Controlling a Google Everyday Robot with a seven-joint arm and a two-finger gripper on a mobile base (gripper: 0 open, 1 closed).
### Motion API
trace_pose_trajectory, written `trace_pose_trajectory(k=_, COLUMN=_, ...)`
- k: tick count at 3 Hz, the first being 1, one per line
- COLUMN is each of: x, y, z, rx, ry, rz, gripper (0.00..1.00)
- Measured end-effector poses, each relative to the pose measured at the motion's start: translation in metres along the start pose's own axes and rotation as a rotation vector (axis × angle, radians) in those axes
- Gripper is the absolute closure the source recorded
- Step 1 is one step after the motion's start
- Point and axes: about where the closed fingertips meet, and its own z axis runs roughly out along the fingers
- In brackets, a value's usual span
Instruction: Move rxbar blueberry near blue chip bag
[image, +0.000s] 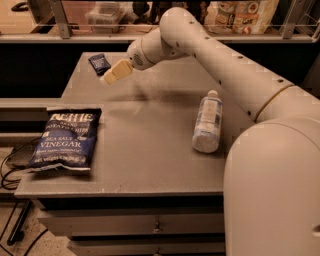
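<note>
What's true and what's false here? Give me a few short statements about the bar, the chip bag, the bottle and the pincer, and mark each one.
1. The rxbar blueberry lies near the far left corner of the table. True.
2. The blue chip bag touches the rxbar blueberry. False: the bag lies well apart from it, at the table's near left edge.
3. The pincer is close to the rxbar blueberry, just to its right. True.
4. The plastic bottle stands upright. False: it lies on its side on the right part of the table.
</note>
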Motion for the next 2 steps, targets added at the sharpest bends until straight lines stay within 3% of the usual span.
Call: trace_pose_trajectory(k=2, x=-0.018, y=-0.004, z=0.033, rx=0.075, ry=-0.068, rz=-0.015, gripper=0.00)
